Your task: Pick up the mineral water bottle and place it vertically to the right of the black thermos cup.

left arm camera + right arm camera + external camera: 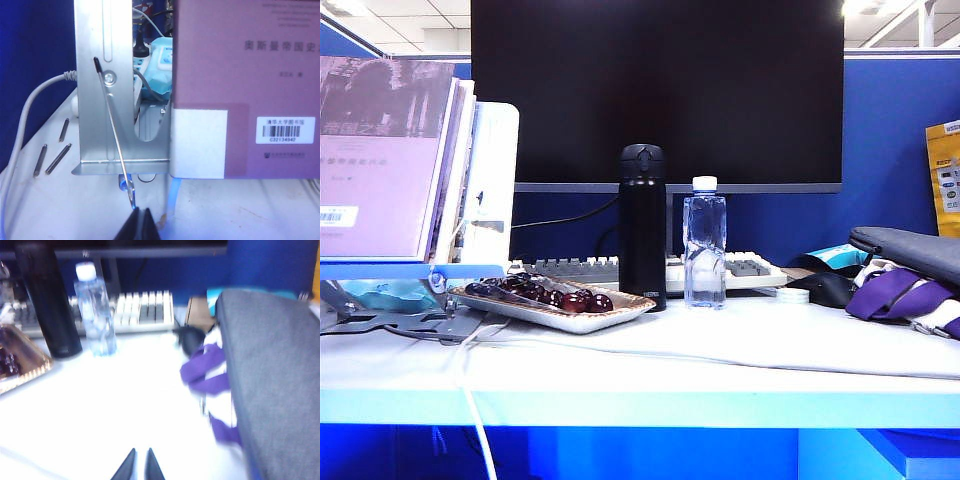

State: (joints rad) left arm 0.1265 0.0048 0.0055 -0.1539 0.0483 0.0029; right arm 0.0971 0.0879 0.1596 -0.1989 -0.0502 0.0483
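Note:
The mineral water bottle (705, 245), clear with a white cap, stands upright on the white desk just right of the black thermos cup (642, 230), a small gap between them. Neither arm shows in the exterior view. In the right wrist view the bottle (95, 315) and the thermos (50, 300) stand far ahead of my right gripper (141, 452). Its fingertips are almost together, with only a thin slit and nothing between them. My left gripper (141, 212) is shut and empty, low over the desk in front of a metal book stand (100, 100).
A tray (620, 312) of dark cherries lies left of the thermos. Behind are a keyboard (750, 268) and a monitor (660, 90). A grey bag (910, 250) with purple straps (210, 370) and a mouse (825, 288) sit right. A white cable (720, 358) crosses the desk front.

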